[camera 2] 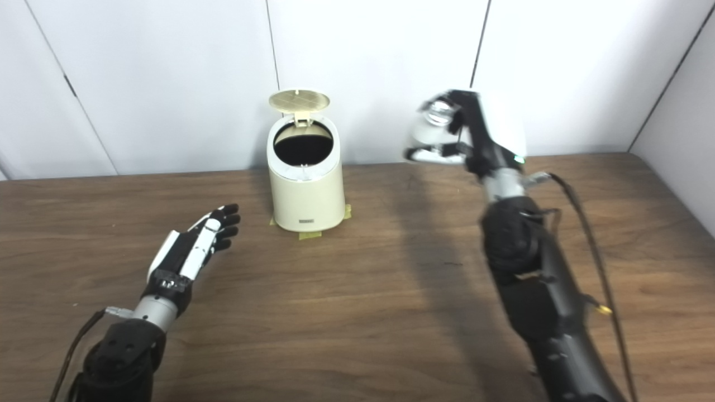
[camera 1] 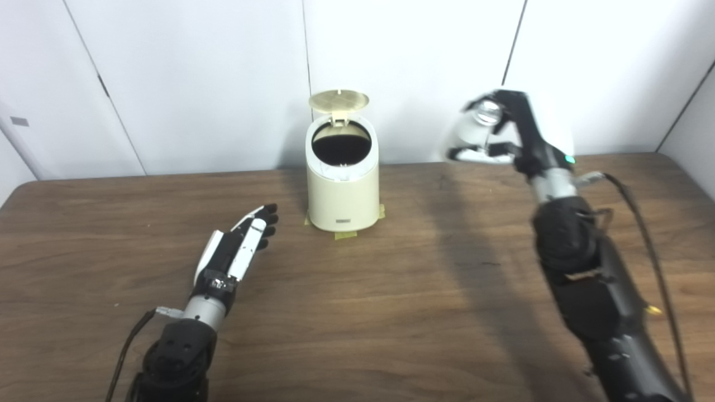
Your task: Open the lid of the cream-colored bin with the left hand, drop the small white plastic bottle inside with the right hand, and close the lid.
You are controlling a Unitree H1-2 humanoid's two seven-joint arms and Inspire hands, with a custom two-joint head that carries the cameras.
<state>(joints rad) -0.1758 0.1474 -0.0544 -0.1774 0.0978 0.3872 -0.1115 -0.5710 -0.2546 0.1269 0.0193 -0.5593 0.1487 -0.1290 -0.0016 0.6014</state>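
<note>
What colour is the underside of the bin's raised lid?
Golden tan, on the lid of the cream bin; clearest in the left eye view.

One bin [camera 1: 342, 184] stands on the bench [camera 1: 357, 290], its one lid [camera 1: 338, 100] raised. Two robot hands show: the left robot hand [camera 1: 240, 245] beside the bin, the right robot hand [camera 1: 494, 134] clasping one bottle [camera 1: 475, 131].

Two side-by-side head cameras look down across the table [camera 1: 357, 312], sharing nearly everything.

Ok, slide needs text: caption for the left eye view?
Bin lid open; right hand holds the bottle aloft, left hand hovers open above the table.
</note>
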